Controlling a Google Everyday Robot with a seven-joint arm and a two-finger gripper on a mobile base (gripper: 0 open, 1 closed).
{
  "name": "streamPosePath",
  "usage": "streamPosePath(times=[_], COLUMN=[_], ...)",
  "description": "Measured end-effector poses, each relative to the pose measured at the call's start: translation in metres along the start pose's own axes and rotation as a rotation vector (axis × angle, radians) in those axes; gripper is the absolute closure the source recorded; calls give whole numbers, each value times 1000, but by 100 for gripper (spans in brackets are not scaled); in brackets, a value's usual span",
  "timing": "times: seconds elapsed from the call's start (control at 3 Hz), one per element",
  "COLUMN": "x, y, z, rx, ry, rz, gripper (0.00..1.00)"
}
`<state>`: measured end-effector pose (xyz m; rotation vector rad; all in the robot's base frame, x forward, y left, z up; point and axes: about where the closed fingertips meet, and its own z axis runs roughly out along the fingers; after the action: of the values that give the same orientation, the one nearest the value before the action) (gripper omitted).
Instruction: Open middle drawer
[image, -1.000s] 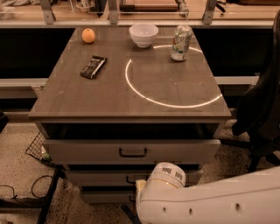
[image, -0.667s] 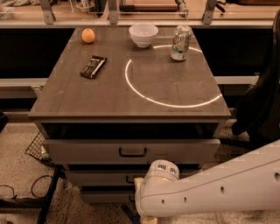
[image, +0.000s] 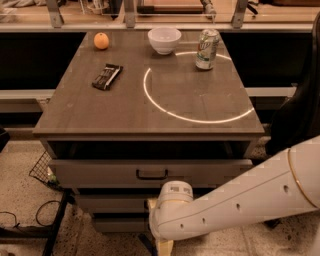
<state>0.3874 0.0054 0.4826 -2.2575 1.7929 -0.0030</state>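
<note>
The grey-taupe cabinet (image: 150, 115) has three drawers. The top, taller-fronted drawer (image: 100, 172) with the bigger dark handle stands a little way out. Below it, the left part of the flat front of the middle drawer (image: 107, 202) shows. Its handle is hidden behind my white arm (image: 225, 210). My gripper (image: 152, 204) is out in front of the lower drawers, almost wholly covered by the arm's wrist joint. The lowest drawer (image: 115, 224) shows just beneath.
On the cabinet top lie an orange (image: 101, 40), a white bowl (image: 164, 39), a green soda can (image: 207, 48) and a dark snack bar (image: 107, 76). A wire basket (image: 42, 170) and cables (image: 30, 220) are on the floor at left. A dark chair (image: 300, 115) stands at right.
My arm's wrist joint has moved left, toward the centre of the drawer fronts. The drawers and the things on top have not moved.
</note>
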Motion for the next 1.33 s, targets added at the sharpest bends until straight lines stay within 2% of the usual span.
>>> streamPosePath(times=[0.33, 0.67, 1.0, 1.33], x=[-4, -3, 6, 12], y=[-9, -9, 1, 7], z=[19, 40, 62, 71], rx=[-2, -24, -68, -90], ry=[35, 101, 177, 196], rz=[-15, -11, 25, 60], gripper=[0, 0, 0, 0])
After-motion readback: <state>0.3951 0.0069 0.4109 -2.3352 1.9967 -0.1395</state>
